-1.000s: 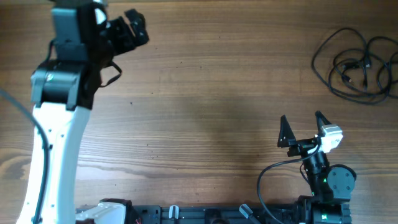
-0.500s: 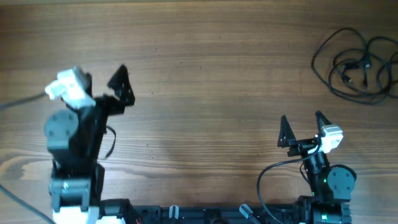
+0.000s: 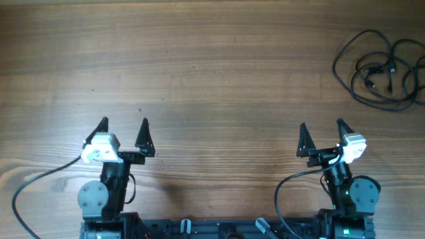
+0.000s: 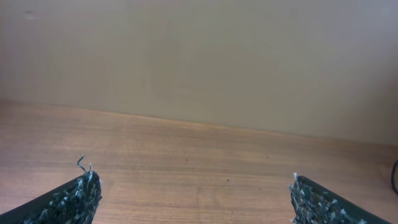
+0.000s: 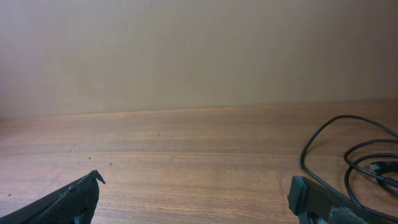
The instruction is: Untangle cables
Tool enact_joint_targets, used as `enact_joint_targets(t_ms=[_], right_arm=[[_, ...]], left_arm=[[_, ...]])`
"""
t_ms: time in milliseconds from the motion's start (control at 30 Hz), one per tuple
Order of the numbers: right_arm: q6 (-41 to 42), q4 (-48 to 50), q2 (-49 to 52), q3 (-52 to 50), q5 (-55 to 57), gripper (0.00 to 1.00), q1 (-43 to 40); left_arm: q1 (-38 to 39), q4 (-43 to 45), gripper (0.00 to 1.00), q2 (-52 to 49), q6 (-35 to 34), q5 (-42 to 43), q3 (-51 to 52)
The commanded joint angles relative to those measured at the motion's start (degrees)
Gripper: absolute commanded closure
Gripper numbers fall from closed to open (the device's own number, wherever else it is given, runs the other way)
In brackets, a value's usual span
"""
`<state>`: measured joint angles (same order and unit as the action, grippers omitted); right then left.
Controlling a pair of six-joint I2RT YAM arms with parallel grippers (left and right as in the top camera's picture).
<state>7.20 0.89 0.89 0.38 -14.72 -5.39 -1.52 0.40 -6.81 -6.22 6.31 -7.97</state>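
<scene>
Right gripper (image 3: 321, 133) open wide and empty, low at the desk (image 3: 212, 66) front; tangled cables (image 3: 380, 68) ahead and rightward, well apart, at the far right edge. Left gripper (image 3: 124, 129) equally open, empty, much farther off.

You see two claws, the left claw (image 3: 124, 123) and the right claw (image 3: 321, 126), one table (image 3: 219, 66), and one tangle of cables (image 3: 382, 70) beyond the right claw.
</scene>
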Motion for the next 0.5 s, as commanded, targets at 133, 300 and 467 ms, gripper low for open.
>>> enact_joint_targets(t_ms=[133,300,467], right_arm=[[-0.6,0.2,-0.6,-0.1,0.8,0.00,0.2],[-0.6,0.2,-0.6,-0.1,0.8,0.00,0.2],[-0.6,0.2,-0.6,-0.1,0.8,0.00,0.2]], left_arm=[[-0.3,-0.9,0.00,6.6,1.3,-1.0,7.6],[-0.2,-4.5,0.00,6.6,1.3,-0.9,7.6],[-0.2,-4.4,0.00,6.6,1.3,-1.0,7.6]])
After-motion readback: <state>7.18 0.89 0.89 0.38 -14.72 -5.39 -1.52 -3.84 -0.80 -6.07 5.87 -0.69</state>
